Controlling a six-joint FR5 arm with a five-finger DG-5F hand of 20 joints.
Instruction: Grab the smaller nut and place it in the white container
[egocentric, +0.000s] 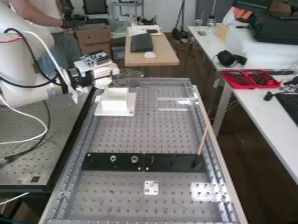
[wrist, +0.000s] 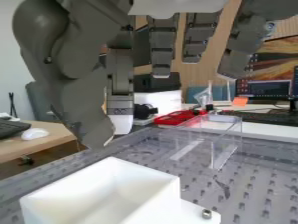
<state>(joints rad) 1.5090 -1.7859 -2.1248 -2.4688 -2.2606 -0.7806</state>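
At the upper left of the high view, the hand (egocentric: 101, 76) is at the end of the white arm, just behind and left of the white container (egocentric: 115, 99). In the wrist view the hand (wrist: 70, 92) hangs above and beyond the white container (wrist: 149, 192), which is an open-topped square box on a flat base; the part of its inside that shows holds nothing visible. On the black bar (egocentric: 174, 162) stand the larger nut (egocentric: 113, 158) and the bearing (egocentric: 134, 159), side by side and apart.
A clear plastic box (wrist: 226, 142) stands on the perforated bench beyond the container. A thin stick (egocentric: 203, 140) rises from the bar's right end. A small white plate (egocentric: 151, 188) lies below the bar, and red trays (egocentric: 249, 79) sit on the right-hand table.
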